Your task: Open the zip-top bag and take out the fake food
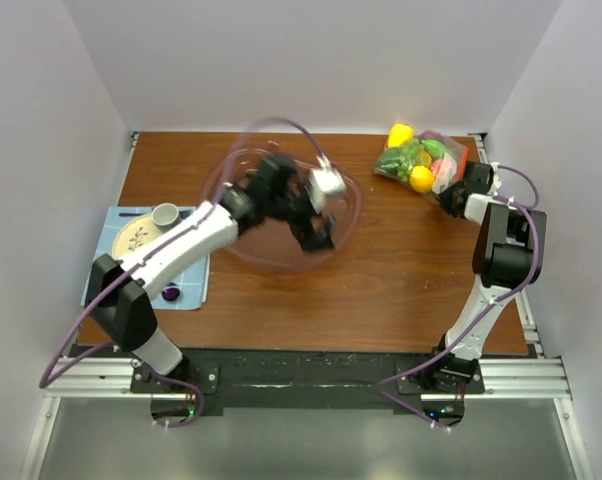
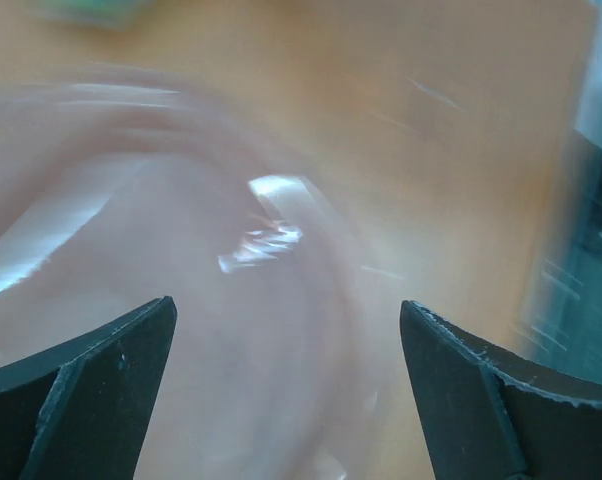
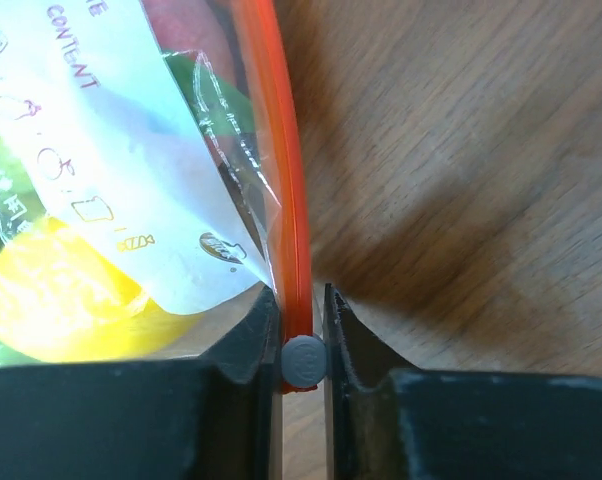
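The zip-top bag (image 1: pixel 426 160) lies at the far right of the table with its orange zip strip (image 3: pixel 281 150) toward my right arm. Inside it is the fake food (image 1: pixel 421 178), yellow, green and red pieces; a yellow piece (image 1: pixel 401 133) shows at the bag's far end. In the right wrist view a yellow piece (image 3: pixel 51 300) presses against the printed plastic. My right gripper (image 3: pixel 303 300) is shut on the zip strip, with the grey slider (image 3: pixel 304 361) between its fingers. My left gripper (image 2: pixel 288 320) is open, blurred by motion, above the pink tub (image 2: pixel 181 250), holding nothing.
The large clear pink-tinted tub (image 1: pixel 281 250) sits mid-table under the left arm. At the left, a blue mat (image 1: pixel 186 285) carries a plate (image 1: pixel 134 238), a cup (image 1: pixel 165 214) and a purple spoon (image 1: pixel 170 294). Walls close in at the back and both sides.
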Available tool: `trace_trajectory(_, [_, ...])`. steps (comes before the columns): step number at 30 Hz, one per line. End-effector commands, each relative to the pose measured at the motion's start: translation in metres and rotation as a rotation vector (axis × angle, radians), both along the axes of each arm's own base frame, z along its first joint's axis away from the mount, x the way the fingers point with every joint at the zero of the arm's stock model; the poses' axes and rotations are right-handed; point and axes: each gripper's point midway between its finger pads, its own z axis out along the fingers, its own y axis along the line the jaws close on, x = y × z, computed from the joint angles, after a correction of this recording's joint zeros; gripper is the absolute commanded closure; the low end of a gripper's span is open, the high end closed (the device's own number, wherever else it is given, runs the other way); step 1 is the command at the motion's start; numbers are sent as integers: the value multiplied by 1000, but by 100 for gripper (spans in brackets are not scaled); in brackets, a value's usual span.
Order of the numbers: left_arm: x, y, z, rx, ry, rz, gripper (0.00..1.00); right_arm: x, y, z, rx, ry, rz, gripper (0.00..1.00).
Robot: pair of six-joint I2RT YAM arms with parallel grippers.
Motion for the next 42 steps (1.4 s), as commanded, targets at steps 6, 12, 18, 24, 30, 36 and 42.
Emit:
trace_trajectory(6, [227,208,43,77,-311,690,0,-11,3,38,2,-96,-3,100])
trace_trajectory(12, [260,233,-17,150,-255,778,0,-24,9,66,4,-172,-4,100])
trace_trajectory(18, [283,273,-29,113,-253,881,0,-43,15,112,3,-265,-15,100])
trace_trajectory(24, [289,290,-45,134,-256,931,0,-57,29,137,28,-315,20,100])
trace_trajectory(30, [283,279,-74,140,-178,876,0,-70,34,157,25,-347,24,100])
trace_trajectory(36, [254,261,-115,172,-39,793,18,-80,32,199,-22,-390,24,100])
trace_trajectory(42, [226,254,-124,191,12,771,28,-83,38,247,-13,-484,42,100])
